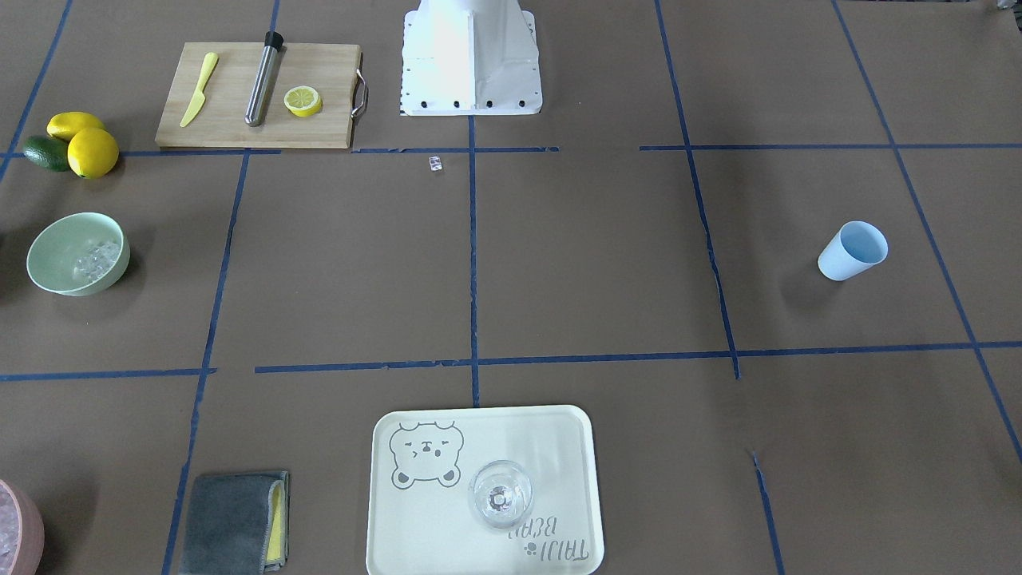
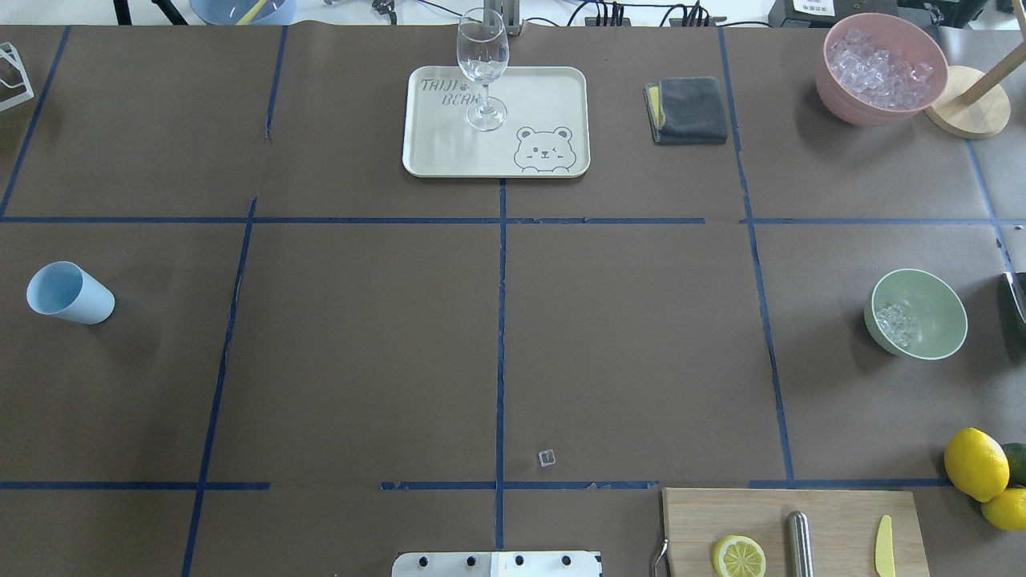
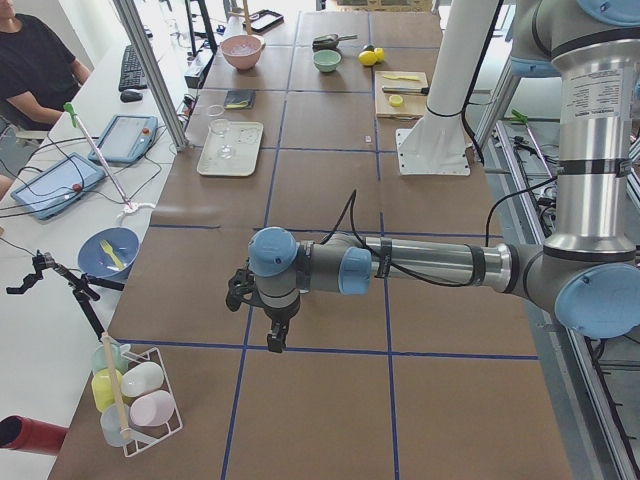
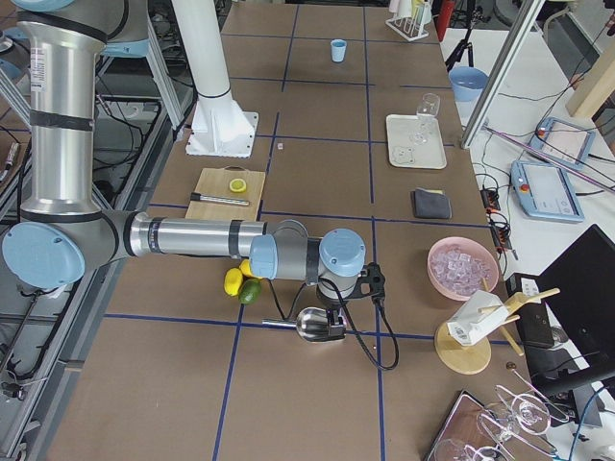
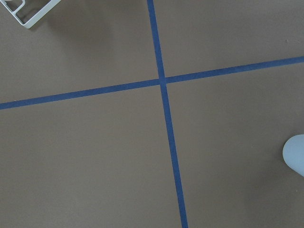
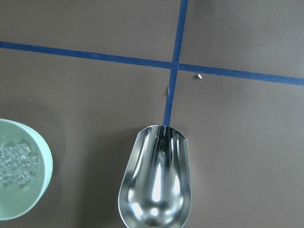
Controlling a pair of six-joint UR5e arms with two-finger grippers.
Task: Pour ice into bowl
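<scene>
The mint-green bowl (image 1: 44,263) (image 2: 938,308) stands upright on the table with a handful of clear ice cubes (image 1: 96,259) (image 2: 896,323) inside; the right wrist view shows it too (image 6: 40,187). One loose ice cube (image 1: 435,163) (image 2: 547,457) lies near the robot's base. The light blue cup (image 1: 853,251) (image 2: 70,293) stands empty and alone. My left gripper (image 3: 275,335) hangs over bare table, and I cannot tell whether it is open. My right gripper (image 4: 338,317) is over a metal scoop (image 6: 156,183) (image 4: 312,325) beside the bowl, and I cannot tell whether its fingers are open.
A pink container of ice (image 2: 882,68) stands at the far right. A tray (image 2: 449,152) with a wine glass (image 2: 482,72) and a grey cloth (image 2: 688,110) lie at the far edge. A cutting board (image 2: 834,513) and lemons (image 2: 974,463) lie near the bowl.
</scene>
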